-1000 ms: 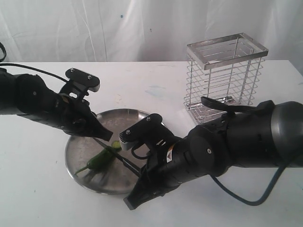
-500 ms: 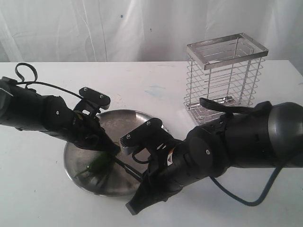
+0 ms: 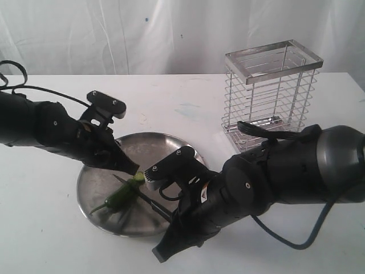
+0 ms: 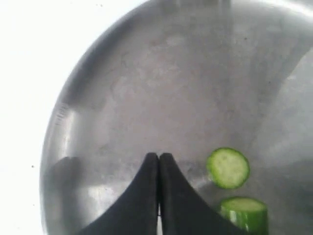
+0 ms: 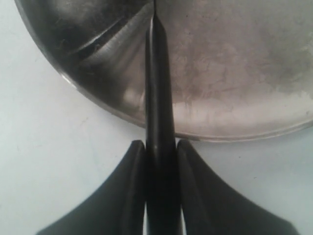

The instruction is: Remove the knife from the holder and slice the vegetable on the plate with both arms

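The green chili vegetable (image 3: 118,197) lies on the steel plate (image 3: 94,177), with a cut round slice (image 3: 138,177) beside its cut end. In the left wrist view the slice (image 4: 228,168) and the cut end (image 4: 244,211) lie just beside my left gripper (image 4: 159,156), which is shut on nothing and hovers over the plate (image 4: 146,83). From outside, the left gripper (image 3: 132,169) sits just above the slice. My right gripper (image 5: 160,145) is shut on the black knife (image 5: 157,73) handle, just off the plate rim (image 5: 234,137). The blade (image 3: 145,198) reaches across the chili near its cut end.
The wire holder (image 3: 271,91) stands at the back right on the white table (image 3: 45,240), with no knife in it. The bulky right arm (image 3: 274,177) fills the space between holder and plate. A white curtain hangs behind.
The left arm dipped over the chili half a second ago and has now drawn back up and left, uncovering chili and slice. The right arm with the knife barely shifted.
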### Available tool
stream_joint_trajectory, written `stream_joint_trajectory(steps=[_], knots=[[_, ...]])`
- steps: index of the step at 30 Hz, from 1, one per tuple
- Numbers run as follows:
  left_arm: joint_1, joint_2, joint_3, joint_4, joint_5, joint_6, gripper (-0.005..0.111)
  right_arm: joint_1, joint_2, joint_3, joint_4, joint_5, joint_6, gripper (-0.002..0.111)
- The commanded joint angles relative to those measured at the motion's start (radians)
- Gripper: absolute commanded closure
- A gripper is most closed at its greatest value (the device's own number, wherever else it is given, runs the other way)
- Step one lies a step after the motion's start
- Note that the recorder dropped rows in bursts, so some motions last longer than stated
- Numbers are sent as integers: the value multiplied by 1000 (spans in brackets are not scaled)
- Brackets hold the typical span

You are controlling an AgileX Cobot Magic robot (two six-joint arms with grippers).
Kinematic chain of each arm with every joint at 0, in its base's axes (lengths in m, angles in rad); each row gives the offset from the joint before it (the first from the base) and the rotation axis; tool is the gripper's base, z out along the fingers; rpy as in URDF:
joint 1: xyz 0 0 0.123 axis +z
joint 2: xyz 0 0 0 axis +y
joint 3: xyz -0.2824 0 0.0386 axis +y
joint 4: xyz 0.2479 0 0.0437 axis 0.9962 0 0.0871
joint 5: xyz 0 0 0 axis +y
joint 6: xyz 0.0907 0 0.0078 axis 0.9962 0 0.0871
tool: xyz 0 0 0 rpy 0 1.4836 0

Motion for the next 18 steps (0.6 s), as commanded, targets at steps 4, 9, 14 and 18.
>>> stream_joint_trajectory(steps=[4, 9, 14, 18], knots=[[2, -37, 7, 0, 87, 16, 107, -4, 1, -1, -3, 5, 9, 108], [2, -37, 7, 0, 110, 16, 107, -4, 1, -1, -3, 4, 9, 108], [2, -37, 7, 0, 142, 12, 107, -4, 1, -1, -3, -4, 9, 108], [2, -33, 7, 0, 142, 12, 107, -4, 1, -1, -3, -6, 9, 108]])
